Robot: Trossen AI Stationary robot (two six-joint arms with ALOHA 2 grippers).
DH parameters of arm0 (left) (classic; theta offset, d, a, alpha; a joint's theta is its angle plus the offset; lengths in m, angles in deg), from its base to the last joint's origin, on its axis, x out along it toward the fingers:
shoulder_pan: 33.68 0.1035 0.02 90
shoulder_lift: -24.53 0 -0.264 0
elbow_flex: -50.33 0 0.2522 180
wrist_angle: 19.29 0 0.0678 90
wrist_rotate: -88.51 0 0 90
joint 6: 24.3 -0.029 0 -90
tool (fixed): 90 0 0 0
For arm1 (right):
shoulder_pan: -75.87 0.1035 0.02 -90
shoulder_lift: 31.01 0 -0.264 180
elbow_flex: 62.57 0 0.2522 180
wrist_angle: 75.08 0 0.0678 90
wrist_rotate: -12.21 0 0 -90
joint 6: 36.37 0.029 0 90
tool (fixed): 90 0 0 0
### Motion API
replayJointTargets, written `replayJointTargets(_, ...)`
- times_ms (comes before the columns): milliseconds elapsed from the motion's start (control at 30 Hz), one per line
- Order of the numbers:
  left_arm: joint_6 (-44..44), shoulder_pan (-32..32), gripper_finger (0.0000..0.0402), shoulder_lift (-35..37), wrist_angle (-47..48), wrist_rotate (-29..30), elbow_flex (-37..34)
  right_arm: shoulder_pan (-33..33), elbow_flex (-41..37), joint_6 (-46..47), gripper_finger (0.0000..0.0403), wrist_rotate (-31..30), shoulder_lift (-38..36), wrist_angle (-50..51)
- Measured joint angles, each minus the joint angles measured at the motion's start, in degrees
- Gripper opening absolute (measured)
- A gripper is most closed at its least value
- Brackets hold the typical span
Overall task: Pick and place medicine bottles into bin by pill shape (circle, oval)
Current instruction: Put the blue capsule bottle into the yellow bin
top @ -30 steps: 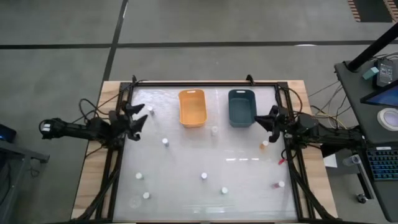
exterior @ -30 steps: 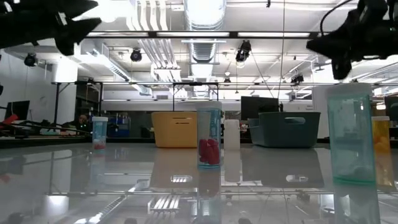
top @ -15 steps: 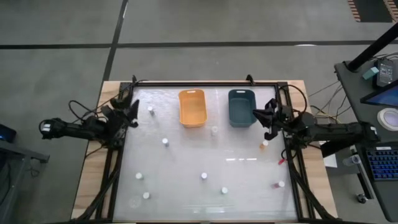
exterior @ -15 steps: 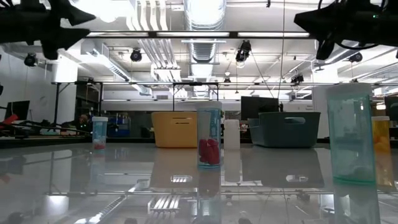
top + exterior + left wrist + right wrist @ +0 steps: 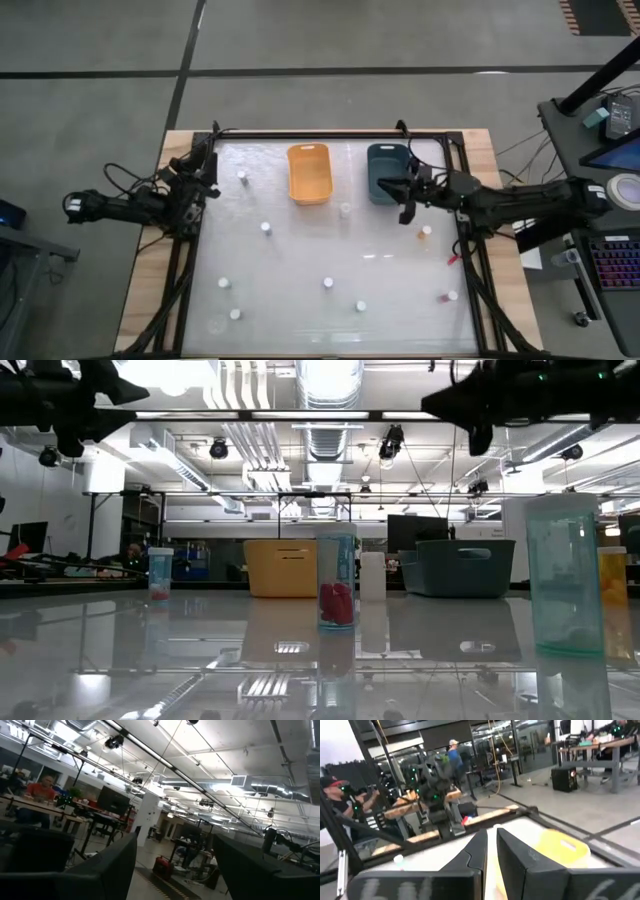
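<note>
Several small medicine bottles with white caps stand scattered on the glossy table, among them one at the far left (image 5: pixel 241 175), one in the middle (image 5: pixel 327 283) and an orange one (image 5: pixel 425 231) near the right. The low view shows a clear bottle with red pills (image 5: pixel 337 580). My left gripper (image 5: pixel 196 188) is open and empty above the table's left edge; its wrist view looks into the room. My right gripper (image 5: pixel 404 194) is shut and empty, raised above the table beside the teal bin (image 5: pixel 388 170).
An orange bin (image 5: pixel 309 172) stands left of the teal bin at the far middle of the table. A black frame (image 5: pixel 330 133) runs around the table. People sit at desks in the room beyond. Open table surface lies between the bottles.
My right gripper has gone from the table's right edge toward the left, to a spot beside the teal bin, staying raised. My left gripper has drawn back a little toward the table's left edge. No bottle has moved.
</note>
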Motion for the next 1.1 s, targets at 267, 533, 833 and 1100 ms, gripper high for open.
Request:
replayJointTargets(267, 3.27, 0.0, 0.0246, 0.04, -0.67, -4.68, 0.02, 5.51, 10.46, -4.97, 0.0031, 0.05, 10.1, 7.54)
replayJointTargets(533, 4.35, 0.02, 0.0246, -0.05, -0.78, -15.23, 3.28, 12.15, 19.05, -8.53, 0.0031, -0.14, 19.58, 9.25)
replayJointTargets(833, 4.59, 0.0, 0.0246, -0.09, -0.87, -18.29, 3.28, 17.26, 36.17, -8.63, 0.0031, -0.17, 29.16, 29.65)
replayJointTargets(1100, 4.61, 0.0, 0.0246, -0.09, -0.92, -18.29, 3.26, 21.0, 54.19, -6.14, 0.0031, -0.27, 39.45, 57.9)
